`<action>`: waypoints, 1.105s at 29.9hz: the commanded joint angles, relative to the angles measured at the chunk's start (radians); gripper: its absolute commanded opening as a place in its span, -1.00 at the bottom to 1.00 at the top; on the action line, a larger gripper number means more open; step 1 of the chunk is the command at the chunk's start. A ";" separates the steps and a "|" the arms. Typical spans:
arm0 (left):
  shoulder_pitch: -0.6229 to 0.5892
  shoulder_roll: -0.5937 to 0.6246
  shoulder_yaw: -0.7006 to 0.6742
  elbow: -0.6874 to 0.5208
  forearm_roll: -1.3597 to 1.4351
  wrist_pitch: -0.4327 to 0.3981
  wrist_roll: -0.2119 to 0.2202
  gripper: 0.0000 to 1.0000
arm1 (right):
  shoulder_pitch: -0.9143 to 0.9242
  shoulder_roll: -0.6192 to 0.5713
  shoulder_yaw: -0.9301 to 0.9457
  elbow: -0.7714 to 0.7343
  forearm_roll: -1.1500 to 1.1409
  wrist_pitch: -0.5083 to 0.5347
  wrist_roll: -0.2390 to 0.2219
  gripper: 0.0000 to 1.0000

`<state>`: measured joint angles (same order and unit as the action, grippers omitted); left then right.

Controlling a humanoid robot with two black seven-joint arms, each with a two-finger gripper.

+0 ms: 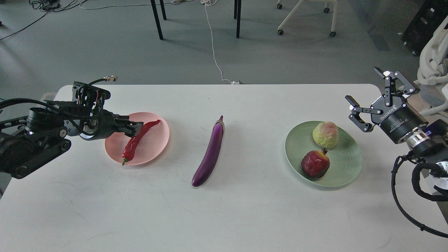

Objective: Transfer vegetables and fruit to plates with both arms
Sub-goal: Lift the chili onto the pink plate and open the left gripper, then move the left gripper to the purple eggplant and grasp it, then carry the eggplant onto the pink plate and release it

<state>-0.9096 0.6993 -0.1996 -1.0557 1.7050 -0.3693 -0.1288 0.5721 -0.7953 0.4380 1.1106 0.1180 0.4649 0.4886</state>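
The red chili pepper (140, 137) lies across the pale pink plate (157, 140), its green stem at the front rim. My left gripper (137, 128) reaches in from the left and its fingers still close on the chili's upper part. The purple eggplant (210, 152) lies on the table at the middle. The pale green plate (346, 164) holds the yellow-green fruit (325, 134) and the dark red pomegranate (315, 163). My right gripper (367, 96) is open and empty, held above the table to the right of the green plate.
The white table (245, 210) ends at the far edge just behind the plates. Beyond it on the floor stand black table legs (156, 19), a white cable (213, 45) and a wheeled chair (308, 17). White equipment (434, 56) stands at the far right.
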 commanded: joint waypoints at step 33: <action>0.031 -0.399 0.049 -0.046 -0.047 0.001 0.207 0.64 | -0.017 -0.009 -0.004 -0.002 0.000 0.000 0.000 0.94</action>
<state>-0.8930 0.3011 -0.1475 -1.1030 1.6578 -0.3653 0.0800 0.5553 -0.8042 0.4359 1.1090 0.1181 0.4662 0.4889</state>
